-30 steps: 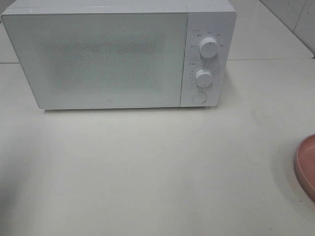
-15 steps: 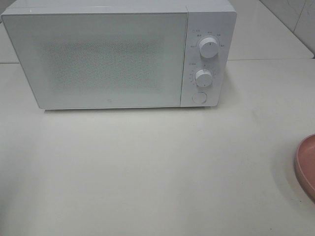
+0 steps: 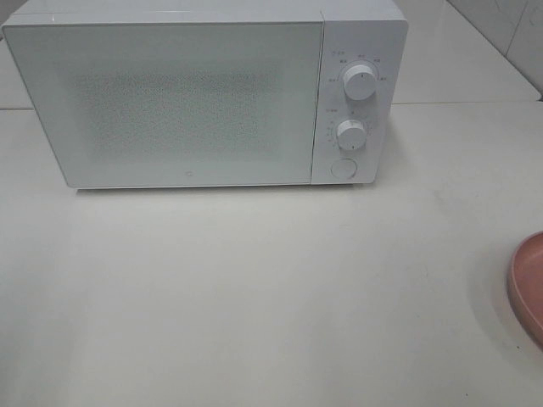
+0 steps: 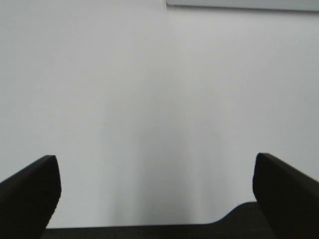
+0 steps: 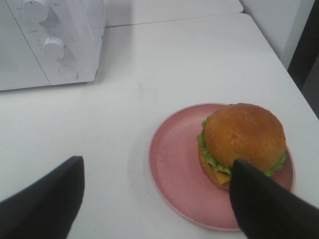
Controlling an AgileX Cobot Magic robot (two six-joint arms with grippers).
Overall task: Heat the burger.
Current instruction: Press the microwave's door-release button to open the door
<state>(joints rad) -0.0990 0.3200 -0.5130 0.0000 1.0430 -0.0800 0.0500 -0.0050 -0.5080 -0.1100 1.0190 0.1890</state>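
My left gripper (image 4: pixel 157 199) hangs over bare white table (image 4: pixel 149 99) with its two dark fingers (image 4: pixel 30 191) spread wide apart and nothing between them; only a thin edge of the microwave (image 4: pixel 244 4) shows at the far side of what that wrist sees. My right gripper (image 5: pixel 157 199) is likewise spread wide and holds nothing, tilted down toward the table from a little above it. Its fingers (image 5: pixel 271 204) frame the pink plate (image 5: pixel 174 164), and one fingertip overlaps the near edge of the burger (image 5: pixel 244 137) in the wrist view, though I cannot tell whether it touches. The burger sits on the plate, off-centre toward the side away from the microwave (image 5: pixel 50 40), upright, with the glossy brown bun on top and lettuce and cheese peeking out below. The plate lies well apart from the microwave, out in front of its control side. From the high camera neither of my arms shows; the microwave (image 3: pixel 204 93) stands with its door closed, two knobs (image 3: pixel 360 83) and a round button on its panel, and only a sliver of the plate (image 3: pixel 528 288) appears at the table's (image 3: pixel 254 297) edge.
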